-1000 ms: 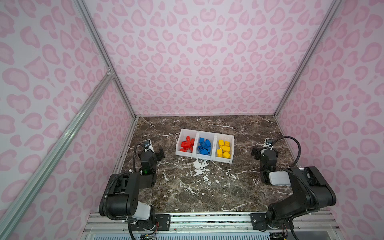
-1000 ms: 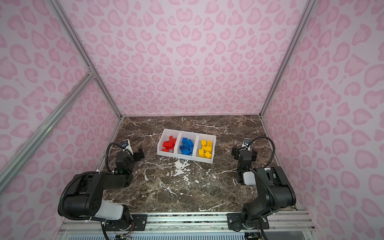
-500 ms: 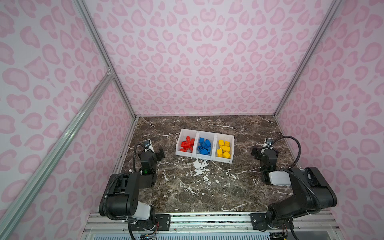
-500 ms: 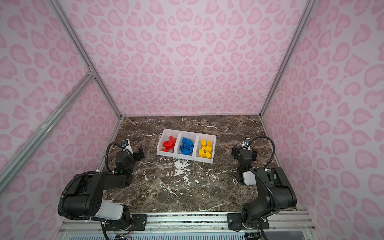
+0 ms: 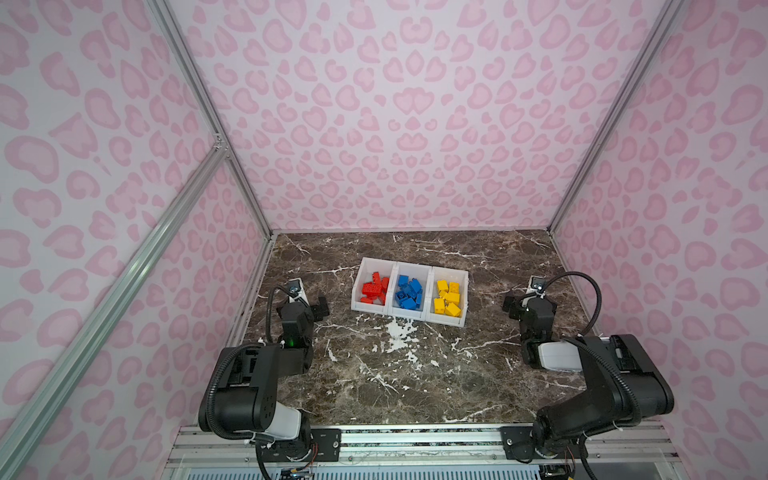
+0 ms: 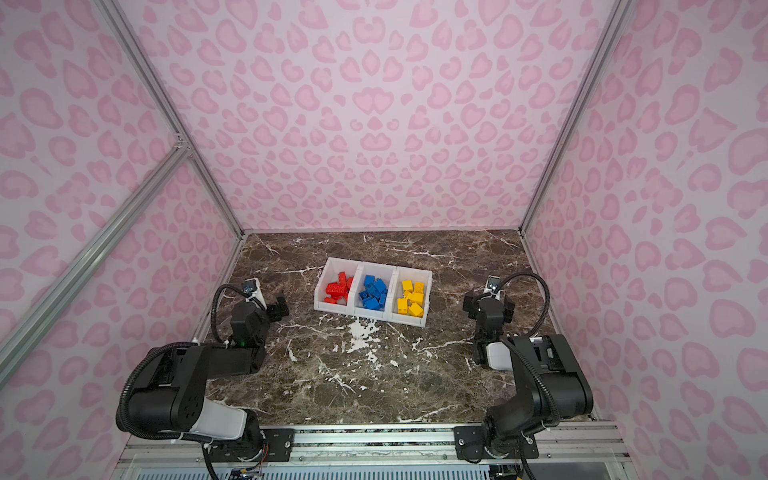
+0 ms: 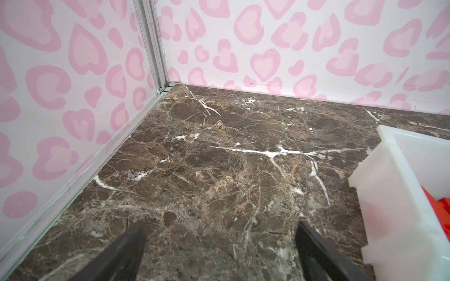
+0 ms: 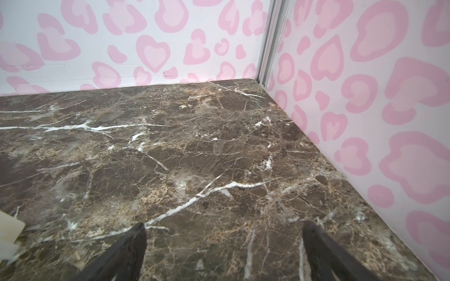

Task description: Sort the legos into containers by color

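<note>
Flanking the containers, left gripper and right gripper rest with jaws spread empty, apparently because the legos lie color-sorted inside.

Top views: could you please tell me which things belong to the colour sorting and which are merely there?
Job: red bricks, blue bricks, yellow bricks, bins, left gripper and right gripper, both open and empty.
Merely there: table, walls, rail.
</note>
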You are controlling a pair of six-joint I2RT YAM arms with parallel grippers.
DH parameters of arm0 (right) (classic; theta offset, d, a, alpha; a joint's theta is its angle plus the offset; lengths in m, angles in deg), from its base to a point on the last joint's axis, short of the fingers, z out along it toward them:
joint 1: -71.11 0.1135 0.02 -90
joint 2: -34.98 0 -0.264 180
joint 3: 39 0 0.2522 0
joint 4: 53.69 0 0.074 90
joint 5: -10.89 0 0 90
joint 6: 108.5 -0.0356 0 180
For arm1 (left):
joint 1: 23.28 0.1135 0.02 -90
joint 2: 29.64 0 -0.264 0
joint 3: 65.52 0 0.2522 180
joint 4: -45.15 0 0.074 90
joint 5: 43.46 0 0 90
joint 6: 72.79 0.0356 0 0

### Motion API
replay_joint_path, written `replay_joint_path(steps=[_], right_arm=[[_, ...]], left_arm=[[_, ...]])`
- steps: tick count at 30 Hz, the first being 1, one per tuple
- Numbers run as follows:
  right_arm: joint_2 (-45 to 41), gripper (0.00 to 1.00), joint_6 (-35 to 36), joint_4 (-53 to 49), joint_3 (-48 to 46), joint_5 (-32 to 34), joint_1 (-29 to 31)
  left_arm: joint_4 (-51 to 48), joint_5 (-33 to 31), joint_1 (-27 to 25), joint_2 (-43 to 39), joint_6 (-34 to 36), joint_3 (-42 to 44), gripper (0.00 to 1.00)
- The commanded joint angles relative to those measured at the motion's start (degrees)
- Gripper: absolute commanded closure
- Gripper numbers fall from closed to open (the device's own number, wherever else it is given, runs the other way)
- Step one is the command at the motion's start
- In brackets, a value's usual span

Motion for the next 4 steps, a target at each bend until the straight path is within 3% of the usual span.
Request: replay_joint_path(steps=[1, 4], right_arm=[[0.10, 0.00, 0.28, 0.89, 0.12, 0.33, 0.06], [0.10, 0.00, 0.26, 1.05, 0.07, 0.35, 0.06]], left_arm=[[1.66, 0.25, 0.14, -0.04, 0.68, -0.43, 0.03], [2.42, 0.42, 0.10, -0.38, 0.74, 0.16, 0.03]])
